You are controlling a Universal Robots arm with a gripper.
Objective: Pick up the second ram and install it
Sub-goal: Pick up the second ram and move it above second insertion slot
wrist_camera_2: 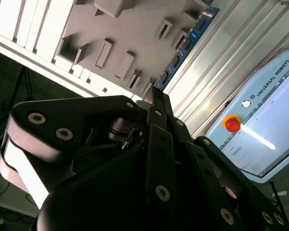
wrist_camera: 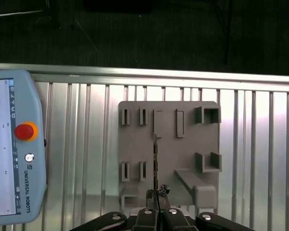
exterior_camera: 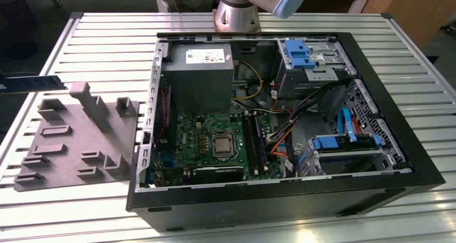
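The second ram (exterior_camera: 39,83) is a thin blue stick with black chips. It hangs level in the air past the grey holder tray (exterior_camera: 75,141), at the exterior view's left. My gripper (exterior_camera: 7,88) is shut on one end of it. In the first wrist view the ram (wrist_camera: 155,161) shows edge-on above the tray (wrist_camera: 183,125), pinched between my gripper (wrist_camera: 156,193) and its fingertips. In the second wrist view the ram (wrist_camera_2: 185,41) runs away from the gripper (wrist_camera_2: 156,92). The long black memory slots (exterior_camera: 254,141) lie on the motherboard (exterior_camera: 206,141) inside the open computer case (exterior_camera: 278,200).
The case lies on a ribbed metal table (exterior_camera: 107,45), with a power supply (exterior_camera: 199,72), drive bays (exterior_camera: 306,61) and loose cables (exterior_camera: 285,141) inside. A teach pendant (wrist_camera: 12,149) with a red stop button (wrist_camera: 25,131) rests beside the tray. The arm's base (exterior_camera: 238,13) stands behind the case.
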